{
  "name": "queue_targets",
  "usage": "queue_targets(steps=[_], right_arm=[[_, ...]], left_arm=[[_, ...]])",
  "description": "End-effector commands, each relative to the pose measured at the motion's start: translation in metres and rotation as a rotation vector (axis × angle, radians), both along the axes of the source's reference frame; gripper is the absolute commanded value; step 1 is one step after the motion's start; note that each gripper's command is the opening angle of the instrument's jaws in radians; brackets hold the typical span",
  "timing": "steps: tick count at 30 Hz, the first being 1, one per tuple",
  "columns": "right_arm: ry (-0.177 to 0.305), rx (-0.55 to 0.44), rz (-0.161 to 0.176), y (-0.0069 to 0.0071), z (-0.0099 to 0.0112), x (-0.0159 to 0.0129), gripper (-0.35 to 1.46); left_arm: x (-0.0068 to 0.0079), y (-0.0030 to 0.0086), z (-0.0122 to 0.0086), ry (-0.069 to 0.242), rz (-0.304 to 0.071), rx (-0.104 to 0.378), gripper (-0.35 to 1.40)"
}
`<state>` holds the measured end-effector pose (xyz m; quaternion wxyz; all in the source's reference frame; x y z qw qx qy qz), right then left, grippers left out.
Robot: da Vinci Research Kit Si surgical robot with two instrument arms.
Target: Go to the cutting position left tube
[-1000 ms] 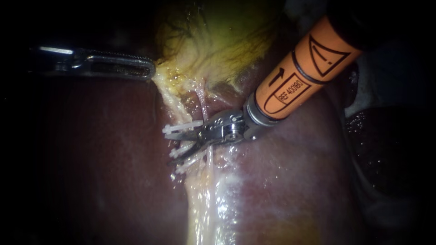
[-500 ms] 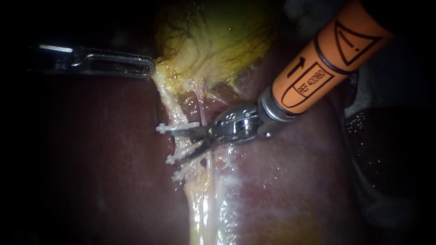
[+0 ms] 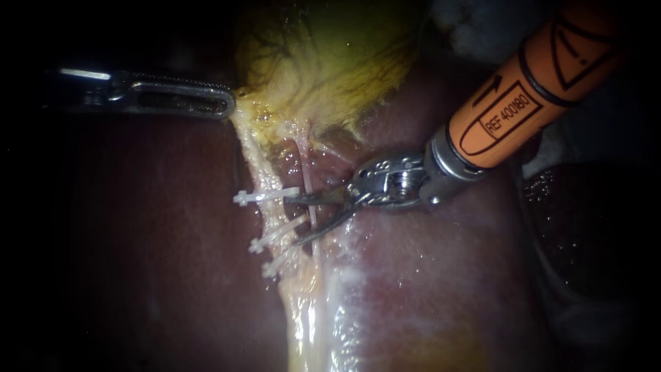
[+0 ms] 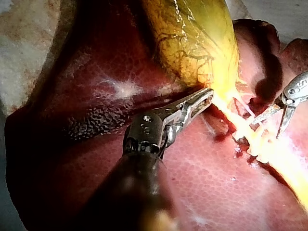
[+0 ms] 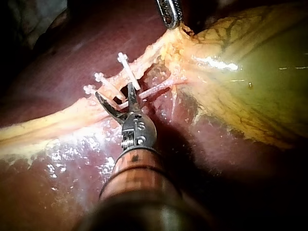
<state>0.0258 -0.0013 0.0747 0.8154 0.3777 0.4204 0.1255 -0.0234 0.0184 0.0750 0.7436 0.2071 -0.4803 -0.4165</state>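
The right claw [image 3: 300,220] is gaping wide, gripping nothing, its tips lying just beside the clips [image 3: 265,196] crossing the left tube [image 3: 256,165]. Well beyond, the left claw [image 3: 229,105] is clamping the gallbladder [image 3: 330,62] edge.

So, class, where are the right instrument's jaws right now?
In the endoscope view, the right instrument comes in from the upper right; its open jaws sit mid-picture beside the white clips, below the gallbladder.
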Motion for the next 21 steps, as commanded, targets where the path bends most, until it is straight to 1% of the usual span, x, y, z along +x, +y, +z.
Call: queue_targets(steps=[1, 3, 8, 12, 14, 16, 21], right_arm=[[-0.003, 0.005, -0.001, 0.0, 0.0004, -0.0001, 0.63], [-0.012, 0.023, -0.001, 0.0, 0.0012, -0.0002, 0.63], [-0.027, 0.072, -0.018, -0.0001, 0.003, -0.0004, 0.63], [-0.04, 0.115, -0.04, -0.0001, 0.0044, -0.0006, 0.63], [-0.038, 0.139, -0.041, 0.0, 0.0049, -0.0006, 0.62], [-0.028, 0.184, -0.029, 0.0002, 0.0052, -0.0005, 0.6], [0.021, 0.304, -0.024, 0.0006, 0.0055, 0.0, 0.6]], left_arm=[[0.0, 0.0, 0.0, 0.0, 0.0, 0.0, -0.35], [0.0, 0.0, 0.0, 0.0, 0.0, 0.0, -0.35], [0.0, 0.0, 0.0, 0.0, 0.0, 0.0, -0.35], [0.0, 0.0, 0.0, 0.0, 0.0, 0.0, -0.35], [0.0, 0.0, 0.0, 0.0, 0.0, 0.0, -0.35], [0.0, 0.0, 0.0, 0.0, 0.0, 0.0, -0.35], [0.0, 0.0, 0.0, 0.0, 0.0, 0.0, -0.35]])
